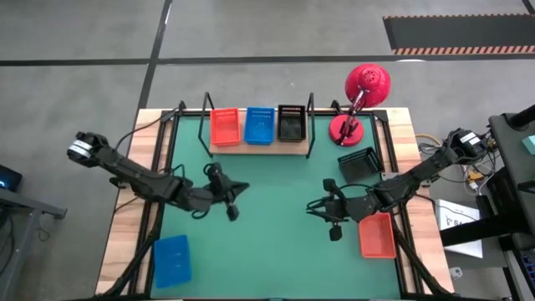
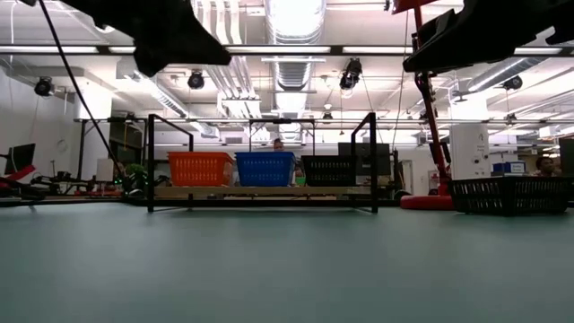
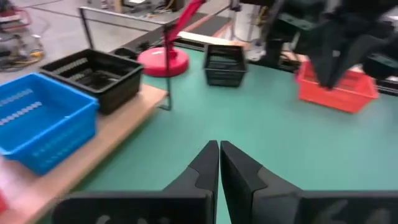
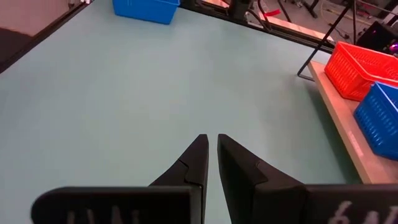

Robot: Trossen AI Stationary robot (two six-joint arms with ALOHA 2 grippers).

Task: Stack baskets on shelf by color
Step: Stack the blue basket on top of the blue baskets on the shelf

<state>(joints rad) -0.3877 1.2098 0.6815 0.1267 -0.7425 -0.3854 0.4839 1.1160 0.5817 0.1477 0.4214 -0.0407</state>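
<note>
Shelf (image 1: pixel 259 147) stands at the far edge of the green mat (image 1: pixel 276 226) and carries one orange basket (image 1: pixel 224 127), one blue basket (image 1: pixel 260 125) and one black basket (image 1: pixel 291 123), side by side. Three baskets lie loose on the mat: a blue one (image 1: pixel 172 258) at the near left corner, an orange one (image 1: pixel 377 235) at the near right, and a black one (image 1: pixel 359 164) by the red lamp (image 1: pixel 359 100).

Left gripper (image 1: pixel 231 201) hovers over mid-table, fingers pressed together and empty. Right gripper (image 1: pixel 328 219) hovers likewise, clenched on nothing.

Governing relation: the loose orange basket lies just beside the right gripper, on its outer side, with its long axis running near to far; the right arm is clearly the nearer. The loose blue basket lies nearer the left arm, behind and outboard of its claw.

The high view alone fixes these bearings. The low view shows both grippers clear above the mat and single baskets on the shelf. The left wrist view shows the far orange basket (image 3: pixel 336 87) behind the right arm.
</note>
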